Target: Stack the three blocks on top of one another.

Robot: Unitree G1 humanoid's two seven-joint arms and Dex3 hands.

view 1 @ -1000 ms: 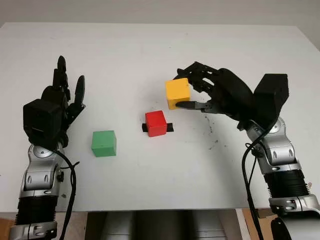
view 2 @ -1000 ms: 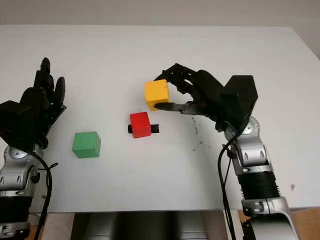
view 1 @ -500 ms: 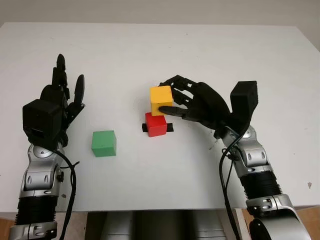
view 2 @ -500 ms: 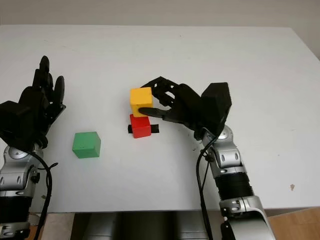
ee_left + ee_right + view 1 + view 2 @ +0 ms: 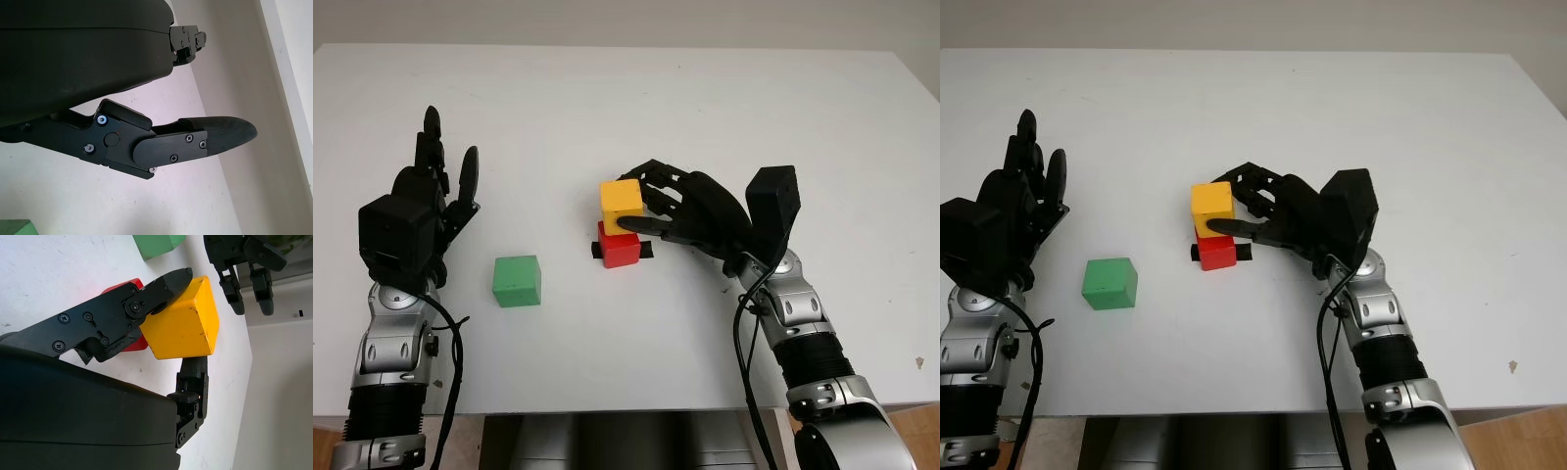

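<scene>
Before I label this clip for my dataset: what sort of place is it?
Probably a robot test bench: a bare white table with coloured blocks, the right hand holding the yellow block over the red block.

Table (image 5: 607, 98): three blocks. Centre of frame: one block (image 5: 621, 197) sits atop another (image 5: 621, 246), gripped by right hand (image 5: 677, 211) reaching in from the right. Lower block on a small dark patch (image 5: 646, 251). Third block (image 5: 517, 281) lower left, well apart. Left hand (image 5: 423, 211) at far left, open, beside it.
</scene>
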